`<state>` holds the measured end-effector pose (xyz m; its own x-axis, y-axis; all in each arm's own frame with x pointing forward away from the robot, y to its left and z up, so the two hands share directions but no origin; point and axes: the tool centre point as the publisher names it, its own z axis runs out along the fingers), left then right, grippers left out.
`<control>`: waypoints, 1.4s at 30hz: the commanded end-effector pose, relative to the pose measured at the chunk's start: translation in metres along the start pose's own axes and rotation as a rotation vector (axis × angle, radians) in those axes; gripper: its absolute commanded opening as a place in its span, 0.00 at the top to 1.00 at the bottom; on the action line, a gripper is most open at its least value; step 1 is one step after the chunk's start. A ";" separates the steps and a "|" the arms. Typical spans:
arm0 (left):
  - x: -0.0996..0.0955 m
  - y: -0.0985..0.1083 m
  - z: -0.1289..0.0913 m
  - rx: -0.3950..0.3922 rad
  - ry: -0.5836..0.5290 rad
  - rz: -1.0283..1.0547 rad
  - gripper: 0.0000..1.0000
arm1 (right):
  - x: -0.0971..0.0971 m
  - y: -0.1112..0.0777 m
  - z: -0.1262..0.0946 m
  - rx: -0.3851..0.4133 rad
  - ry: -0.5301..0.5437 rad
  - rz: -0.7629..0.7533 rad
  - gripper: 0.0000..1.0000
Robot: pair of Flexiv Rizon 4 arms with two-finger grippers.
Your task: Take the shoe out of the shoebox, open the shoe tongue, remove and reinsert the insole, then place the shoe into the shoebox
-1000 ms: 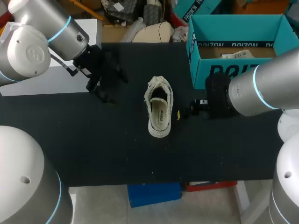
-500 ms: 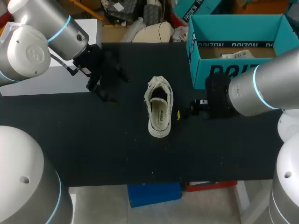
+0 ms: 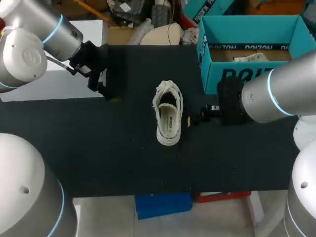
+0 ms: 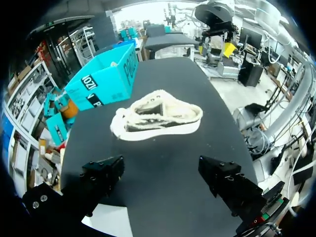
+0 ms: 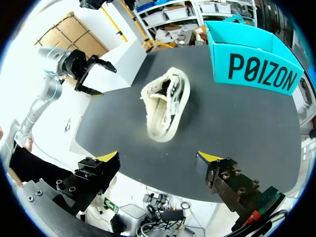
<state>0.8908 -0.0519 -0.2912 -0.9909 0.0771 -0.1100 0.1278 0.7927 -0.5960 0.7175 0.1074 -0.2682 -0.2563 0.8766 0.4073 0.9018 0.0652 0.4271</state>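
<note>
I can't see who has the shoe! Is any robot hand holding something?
Nothing is held. The left gripper and right gripper are open; the shoe lies alone on the table.

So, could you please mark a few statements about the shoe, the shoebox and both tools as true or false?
The shoe rests on the table, outside the shoebox. True.
The left tool is shut on the shoe. False: it is open and apart from the shoe.
The right tool is open and empty. True.
The shoe lies on its side. False: it stands on its sole, opening upward.
</note>
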 end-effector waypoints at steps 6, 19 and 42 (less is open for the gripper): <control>0.042 0.030 -0.028 0.020 -0.048 0.009 0.00 | 0.002 0.000 0.002 -0.002 -0.004 0.001 0.00; 0.039 0.043 -0.047 0.024 -0.097 0.015 0.00 | 0.002 0.000 0.002 -0.002 -0.004 0.001 0.00; 0.036 0.044 -0.050 0.037 -0.106 0.008 0.00 | 0.030 0.045 0.032 0.135 -0.292 -0.016 0.00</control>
<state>0.8592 0.0161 -0.2808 -0.9809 0.0195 -0.1938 0.1385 0.7692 -0.6239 0.7367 0.1154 -0.2640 -0.2333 0.9253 0.2989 0.9286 0.1208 0.3509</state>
